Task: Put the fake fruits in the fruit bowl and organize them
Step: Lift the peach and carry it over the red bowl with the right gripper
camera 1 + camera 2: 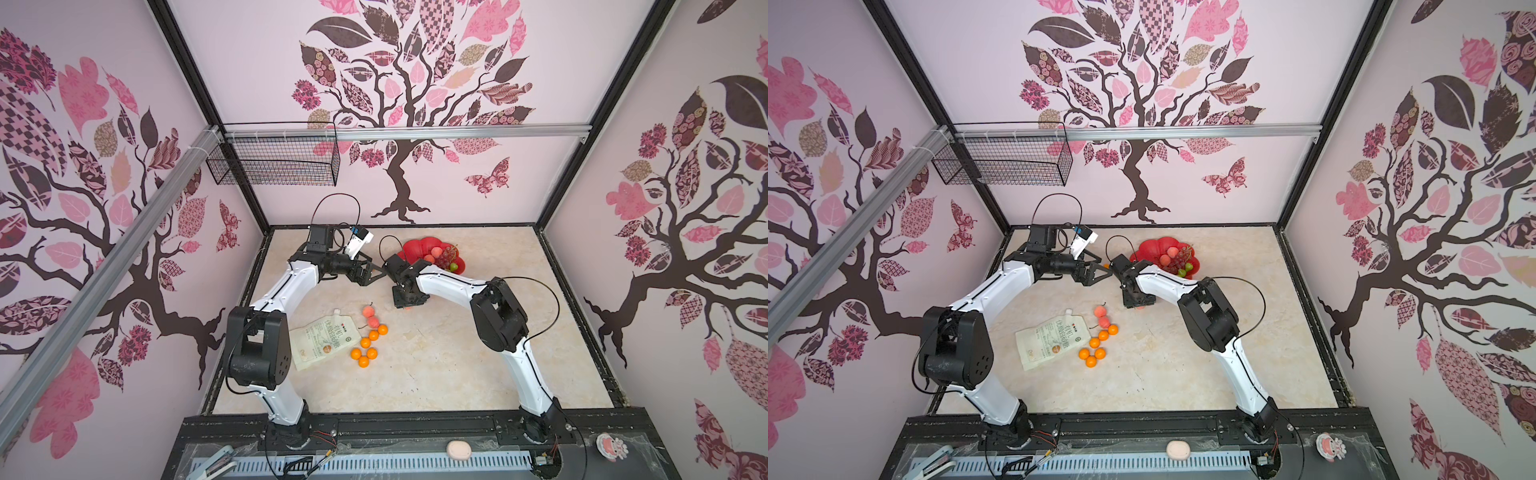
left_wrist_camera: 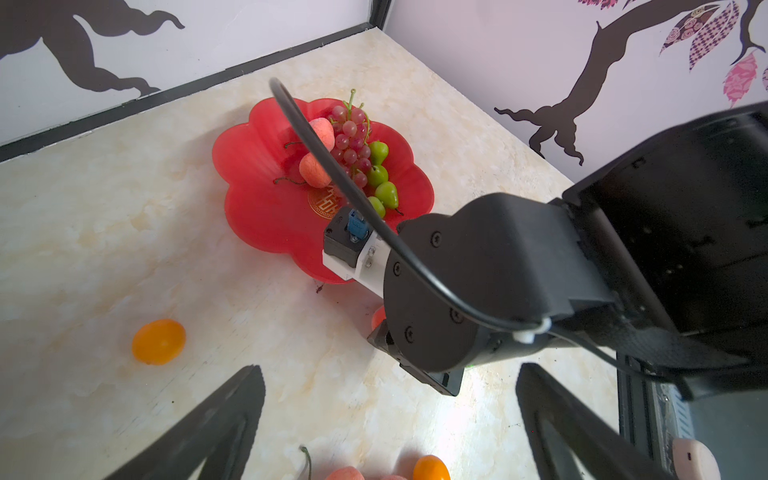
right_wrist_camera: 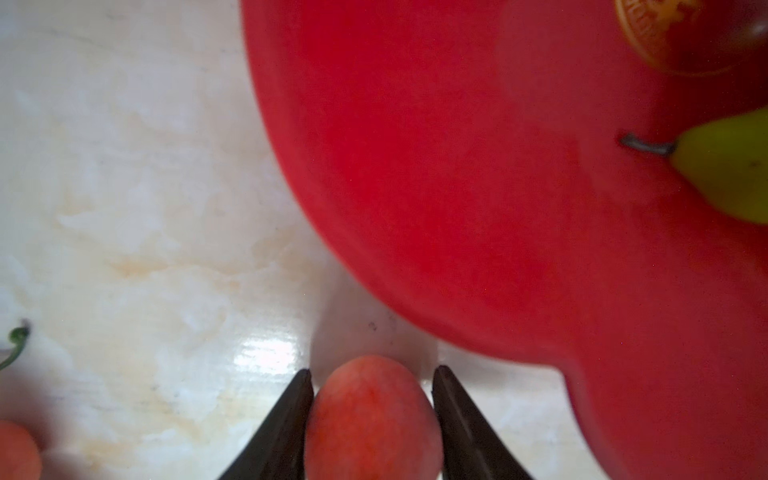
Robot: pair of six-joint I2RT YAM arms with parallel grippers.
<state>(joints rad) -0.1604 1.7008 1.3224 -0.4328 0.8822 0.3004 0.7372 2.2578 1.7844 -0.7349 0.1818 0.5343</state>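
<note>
The red flower-shaped fruit bowl (image 1: pixel 411 245) (image 2: pixel 237 166) sits at the back of the table. It holds two peaches (image 2: pixel 316 168), a grape bunch (image 2: pixel 351 141) and several green pears (image 2: pixel 386 193). My right gripper (image 3: pixel 372 378) (image 1: pixel 409 307) points down just in front of the bowl's rim (image 3: pixel 457 166). Its fingers press both sides of a pink-red peach (image 3: pixel 372 419) close over the table. My left gripper (image 2: pixel 390 415) (image 1: pixel 374 270) hovers open and empty to the left of the bowl. Two more peaches (image 1: pixel 370 316) and several oranges (image 1: pixel 368 345) lie mid-table.
A flat white printed pouch (image 1: pixel 322 340) lies left of the oranges. One orange (image 2: pixel 158 341) lies apart from the rest in the left wrist view. A black wire basket (image 1: pixel 274 162) hangs on the back-left rail. The two wrists are close together near the bowl.
</note>
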